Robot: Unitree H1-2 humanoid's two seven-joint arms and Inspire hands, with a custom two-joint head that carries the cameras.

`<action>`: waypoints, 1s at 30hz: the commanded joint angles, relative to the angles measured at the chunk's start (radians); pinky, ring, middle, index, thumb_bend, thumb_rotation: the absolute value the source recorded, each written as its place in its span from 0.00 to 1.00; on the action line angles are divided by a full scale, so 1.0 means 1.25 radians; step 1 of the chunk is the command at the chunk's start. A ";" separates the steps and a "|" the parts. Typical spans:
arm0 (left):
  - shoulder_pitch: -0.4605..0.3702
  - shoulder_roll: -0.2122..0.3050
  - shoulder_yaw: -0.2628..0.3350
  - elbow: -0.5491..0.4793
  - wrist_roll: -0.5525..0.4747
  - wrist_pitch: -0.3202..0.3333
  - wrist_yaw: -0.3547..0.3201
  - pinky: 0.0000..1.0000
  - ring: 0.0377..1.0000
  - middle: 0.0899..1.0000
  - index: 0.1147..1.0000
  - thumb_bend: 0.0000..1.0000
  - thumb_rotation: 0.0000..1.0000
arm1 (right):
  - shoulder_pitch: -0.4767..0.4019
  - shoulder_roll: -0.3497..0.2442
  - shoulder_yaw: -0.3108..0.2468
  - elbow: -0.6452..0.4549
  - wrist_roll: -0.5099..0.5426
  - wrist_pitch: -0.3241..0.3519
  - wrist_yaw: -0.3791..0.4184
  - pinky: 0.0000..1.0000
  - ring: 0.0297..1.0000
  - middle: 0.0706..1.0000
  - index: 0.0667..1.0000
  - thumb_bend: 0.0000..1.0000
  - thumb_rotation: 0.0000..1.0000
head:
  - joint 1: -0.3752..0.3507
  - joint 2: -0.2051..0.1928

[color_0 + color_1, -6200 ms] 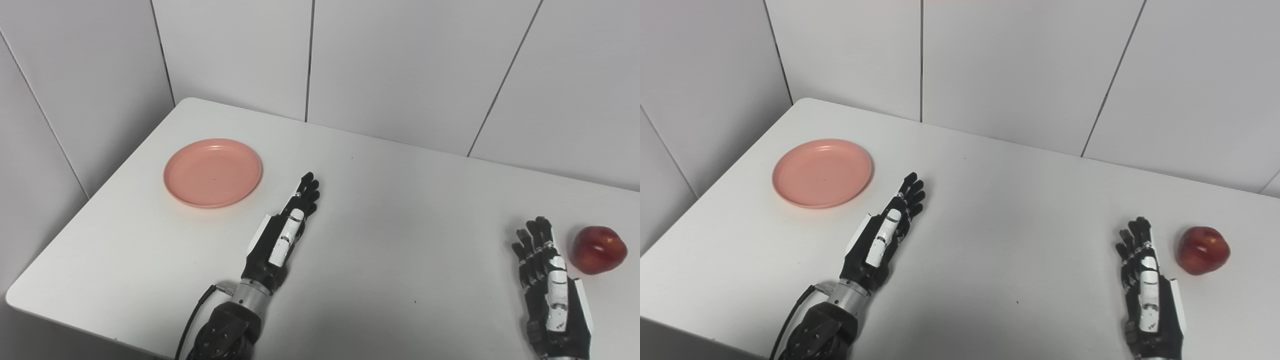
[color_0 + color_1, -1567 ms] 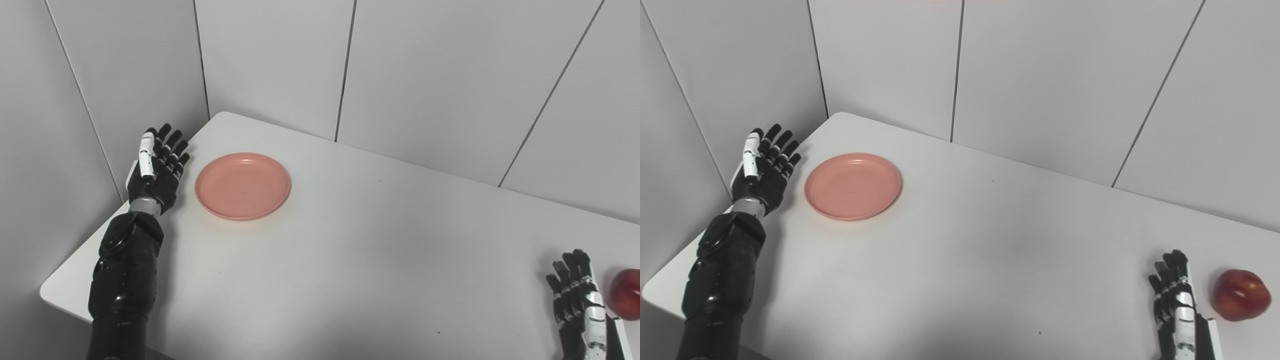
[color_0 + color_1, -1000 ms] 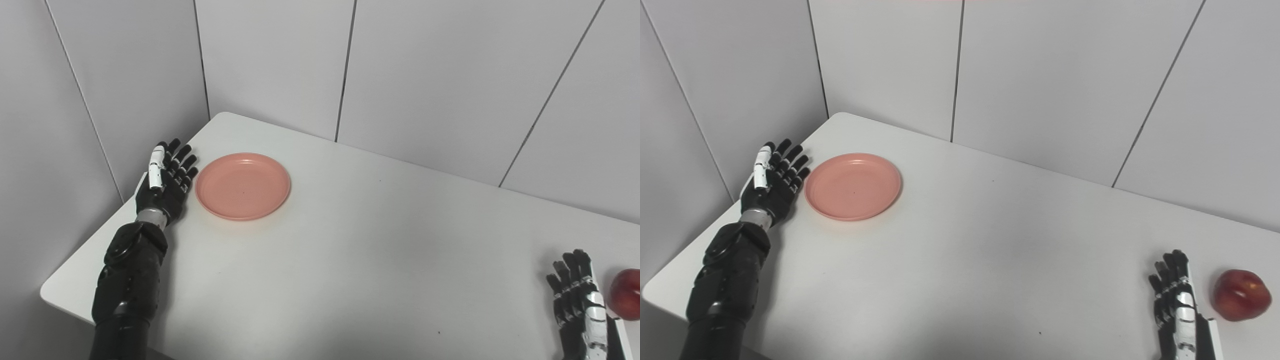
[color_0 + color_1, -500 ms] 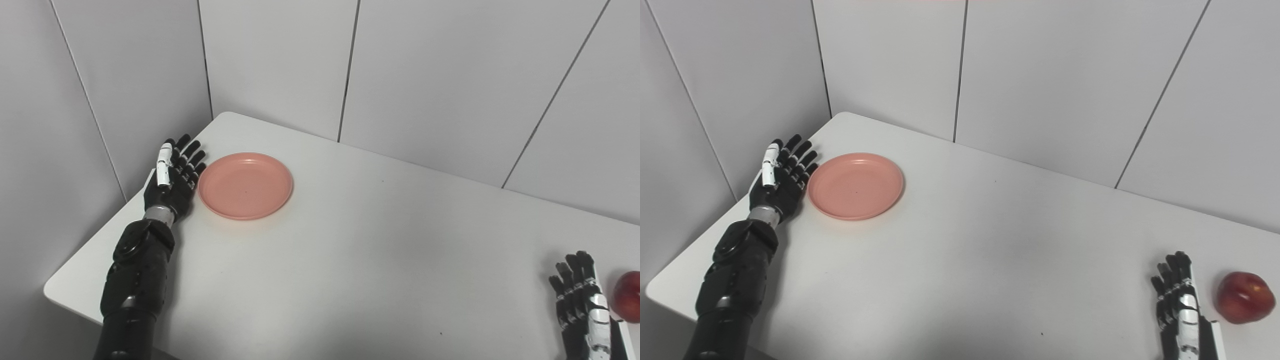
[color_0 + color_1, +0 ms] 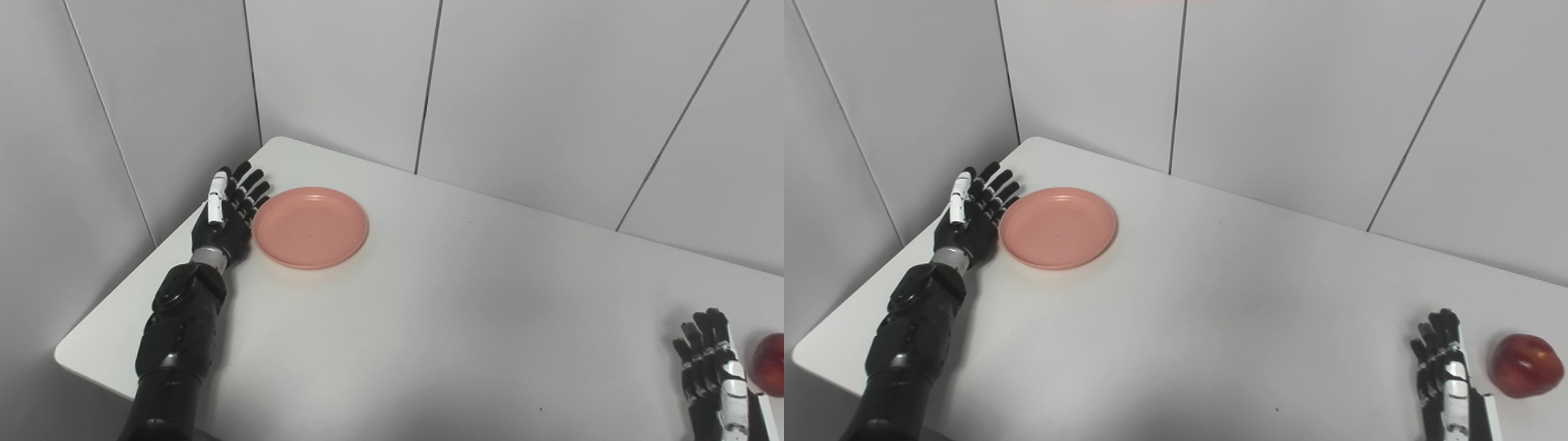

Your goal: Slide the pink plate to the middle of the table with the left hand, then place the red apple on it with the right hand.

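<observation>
Left eye view, one pink plate (image 5: 310, 227), one red apple (image 5: 1526, 365), left hand (image 5: 227, 211) and right hand (image 5: 1447, 380) fingers spread, holding nothing

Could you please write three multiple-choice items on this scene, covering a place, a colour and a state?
1. Where is the plate?
A. Far left part of the table, beside the left hand
B. Next to the apple
C. At the near right corner

2. What colour is the plate?
A. Blue
B. Pink
C. Green

3. What state is the right hand in?
A. Shut on the apple
B. Open, left of the apple
C. Pressing on the plate

Answers:
1 A: the plate lies by the left hand's fingers, far from the apple.
2 B: its surface is plainly pink.
3 B: its fingers are extended, holding nothing, with a gap to the apple.
</observation>
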 commanded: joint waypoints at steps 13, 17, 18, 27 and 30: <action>-0.034 -0.005 -0.036 -0.050 -0.007 0.083 -0.008 0.87 0.86 0.85 0.82 0.30 1.00 | 0.052 0.003 0.003 0.032 0.000 0.006 0.005 1.00 1.00 1.00 1.00 0.28 1.00 | -0.009 0.004; -0.032 -0.018 -0.044 -0.077 -0.002 0.099 0.002 0.86 0.85 0.84 0.81 0.30 1.00 | 0.053 0.003 0.004 0.030 -0.002 0.009 0.004 1.00 1.00 1.00 1.00 0.29 1.00 | -0.014 0.005; -0.031 -0.020 -0.047 -0.081 0.001 0.100 0.003 0.85 0.85 0.84 0.81 0.30 1.00 | 0.053 0.004 0.004 0.029 -0.003 0.011 0.003 1.00 1.00 1.00 1.00 0.29 1.00 | -0.017 0.006; -0.043 -0.045 -0.059 -0.107 -0.011 0.132 0.005 0.83 0.83 0.82 0.79 0.31 1.00 | 0.053 0.009 0.006 0.029 -0.012 0.004 -0.003 1.00 1.00 1.00 1.00 0.30 1.00 | -0.030 0.012; -0.043 -0.053 -0.064 -0.116 -0.009 0.137 0.006 0.84 0.84 0.83 0.80 0.31 1.00 | 0.053 0.012 0.007 0.028 -0.012 0.005 -0.004 1.00 0.99 1.00 1.00 0.30 1.00 | -0.034 0.013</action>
